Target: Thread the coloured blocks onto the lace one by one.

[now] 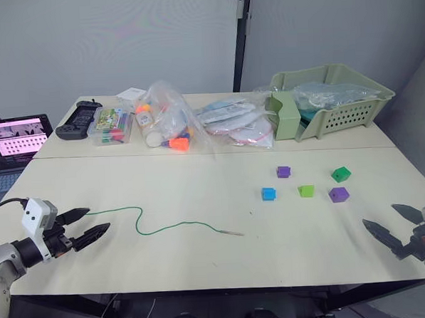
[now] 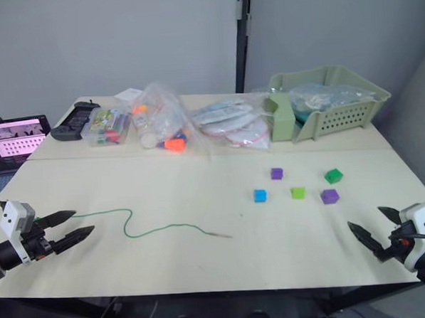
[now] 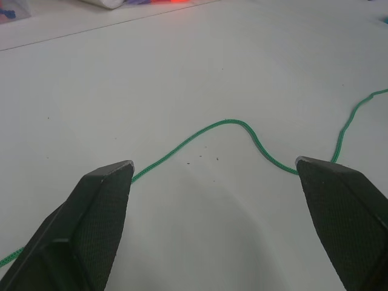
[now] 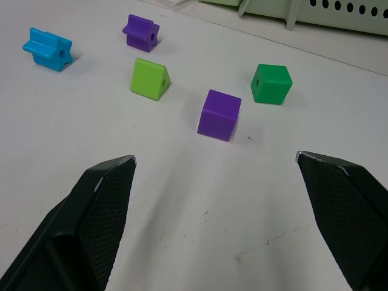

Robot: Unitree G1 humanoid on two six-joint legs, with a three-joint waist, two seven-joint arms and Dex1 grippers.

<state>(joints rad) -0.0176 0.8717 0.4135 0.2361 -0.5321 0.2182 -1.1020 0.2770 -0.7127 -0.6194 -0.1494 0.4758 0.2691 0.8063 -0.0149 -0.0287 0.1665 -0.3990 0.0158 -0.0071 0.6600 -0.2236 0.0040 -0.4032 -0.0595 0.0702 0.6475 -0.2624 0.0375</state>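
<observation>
The lace, a thin green cord, snakes across the left half of the table, and its pale tip points to the right. My left gripper is open at the lace's left end, and in the left wrist view the lace runs across the gap between the fingers. Five blocks lie at the right: a purple, a blue, a light green, a dark green and a second purple. My right gripper is open and empty, just short of the purple cube.
A pale green basket stands at the back right. Clear plastic bags, a case of markers and a black controller line the back of the table. A laptop sits off the left edge.
</observation>
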